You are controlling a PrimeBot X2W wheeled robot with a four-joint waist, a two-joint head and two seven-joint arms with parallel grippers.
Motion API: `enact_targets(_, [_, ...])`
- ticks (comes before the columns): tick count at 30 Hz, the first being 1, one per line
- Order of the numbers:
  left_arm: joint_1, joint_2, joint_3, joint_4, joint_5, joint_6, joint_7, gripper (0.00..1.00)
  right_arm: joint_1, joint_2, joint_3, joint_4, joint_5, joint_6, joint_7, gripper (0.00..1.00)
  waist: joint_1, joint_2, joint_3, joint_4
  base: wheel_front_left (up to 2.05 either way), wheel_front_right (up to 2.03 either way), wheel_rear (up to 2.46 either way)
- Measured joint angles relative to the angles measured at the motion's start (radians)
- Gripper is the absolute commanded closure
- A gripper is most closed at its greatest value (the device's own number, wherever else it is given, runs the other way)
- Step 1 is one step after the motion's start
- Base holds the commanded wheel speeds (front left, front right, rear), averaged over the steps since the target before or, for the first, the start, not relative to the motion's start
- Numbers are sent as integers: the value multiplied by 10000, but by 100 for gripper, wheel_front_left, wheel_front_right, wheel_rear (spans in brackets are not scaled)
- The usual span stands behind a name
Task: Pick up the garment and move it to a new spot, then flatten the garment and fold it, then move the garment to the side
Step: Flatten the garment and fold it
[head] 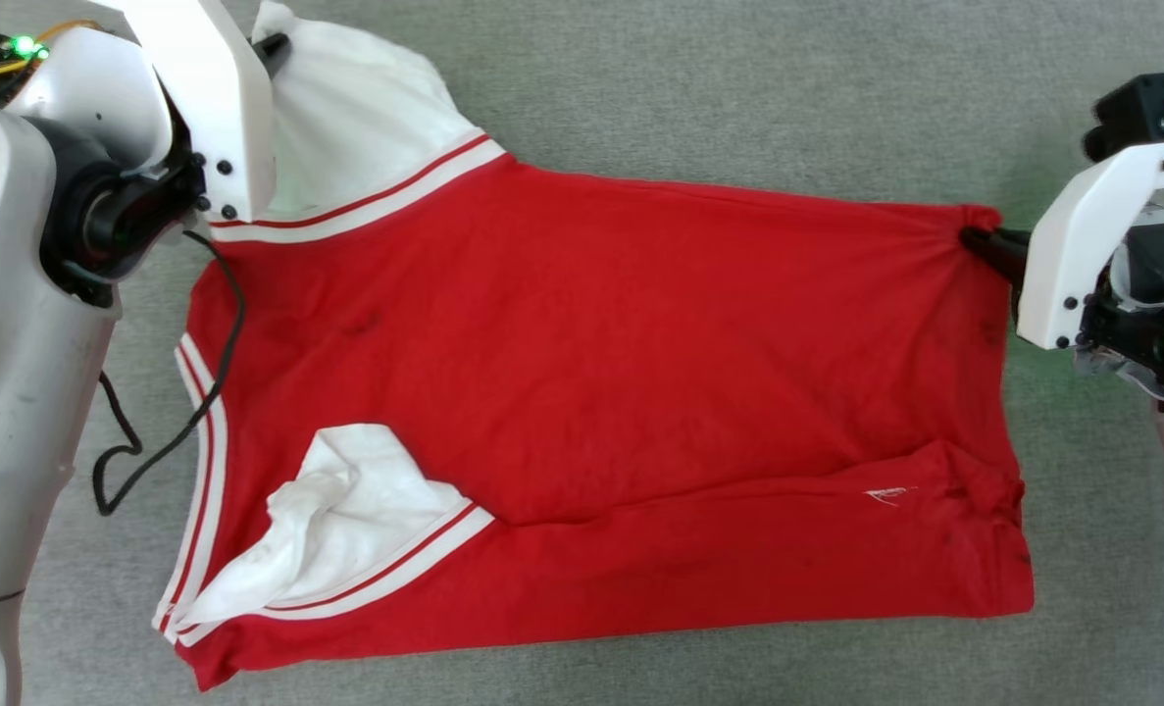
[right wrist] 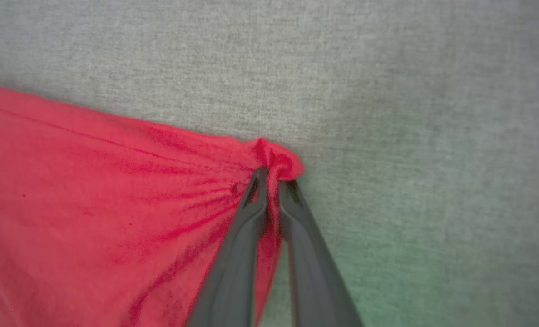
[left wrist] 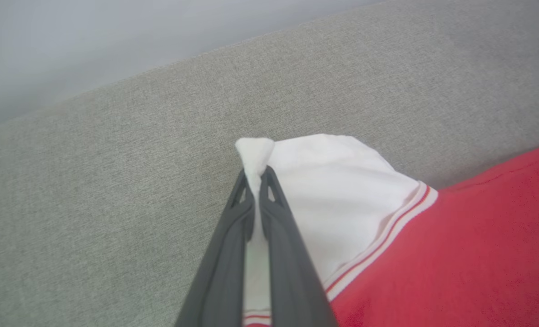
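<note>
The garment (head: 582, 392), a bright red jersey with white sleeves and red-striped white trim, lies spread across the grey fabric surface, its plain back side up. My left gripper (head: 273, 47) is shut on the tip of the far white sleeve (left wrist: 342, 190); in the left wrist view the white cloth bunches between the fingertips (left wrist: 256, 175). My right gripper (head: 979, 240) is shut on the far right hem corner (right wrist: 276, 159), and red fabric gathers in tight folds there. The near white sleeve (head: 346, 520) lies crumpled on the jersey. No numbers or letters show.
A grey woven surface (head: 738, 88) runs under and around the garment. A loose black cable (head: 165, 431) hangs from my left arm over the jersey's left edge. In the left wrist view the surface's far edge (left wrist: 160, 68) meets a pale wall.
</note>
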Motion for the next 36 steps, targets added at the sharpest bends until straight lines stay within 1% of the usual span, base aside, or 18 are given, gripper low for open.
enact_targets(3, [138,-35,107,0,-82,-13,-320,100,-81,-17,63,2,-153,2,-134,100,0,0,-95,94,0,0,0])
enact_targets(5, [320,-31,213,0,-127,-17,-612,100,-97,-38,38,-94,-314,2,-560,100,0,0,-221,136,0,0,0])
enact_targets(7, [709,-17,428,-79,-276,-21,-1104,100,-114,-33,-157,-441,-416,2,-1252,100,1,0,-500,204,0,0,0])
enact_targets(9, [909,-13,470,-115,-330,-21,-1260,100,-110,-46,-209,-558,-481,2,-1396,100,0,0,-618,227,0,0,0])
enact_targets(10, [1434,-21,646,-263,-552,6,-1595,100,27,-46,-332,-798,-485,2,-1714,100,1,0,-891,279,0,0,0])
enact_targets(11, [1744,-21,748,-353,-704,6,-1749,100,190,-44,-387,-920,-485,2,-1802,100,1,0,-1039,307,0,0,0])
enact_targets(12, [1744,-21,748,-353,-704,6,-1749,100,190,-44,-387,-920,-485,2,-1802,100,1,0,-1039,307,0,0,0])
enact_targets(13, [2443,4,980,-602,-993,25,-2050,100,682,-4,-500,-1118,-430,2,-1927,100,0,0,-1361,365,0,0,0])
enact_targets(16, [3660,188,1198,-1032,-1198,153,-2451,100,1591,23,-637,-1415,-414,2,-2042,100,0,0,-1867,459,0,0,0])
enact_targets(18, [4604,245,1335,-1407,-1371,328,-2669,100,2194,81,-761,-1638,-422,2,-2088,100,0,0,-2197,519,0,0,0])
enact_targets(22, [6475,165,1597,-2057,-1764,742,-3139,100,3424,261,-1053,-1889,-387,2,-2125,100,-1,0,-2743,638,0,0,0])
enact_targets(26, [8068,-100,1628,-2311,-2136,1030,-3367,100,4408,489,-1377,-1942,-387,2,-2148,100,-1,0,-3030,730,0,0,0])
enact_targets(30, [9065,-443,1444,-2088,-2374,1229,-3471,100,5276,732,-1697,-1850,-424,2,-2207,99,-2,0,-3111,735,0,0,0])
enact_targets(31, [9213,-541,1390,-1979,-2435,1225,-3480,76,5469,802,-1730,-1812,-435,0,-2226,69,-1,0,-3119,722,0,0,0])
enact_targets(32, [9310,-652,1333,-1866,-2489,1218,-3490,51,5638,886,-1733,-1774,-435,2,-2293,0,-1,0,-3126,711,0,0,0])
enact_targets(33, [9373,-744,1239,-1760,-2464,1191,-3572,0,5783,974,-1730,-1743,-433,2,-2378,0,-2,0,-3124,696,0,0,0])
enact_targets(36, [9378,-936,1195,-1440,-2257,1145,-4105,0,5992,1187,-1718,-1701,-430,8,-2798,0,-1,0,-3155,632,0,0,0])
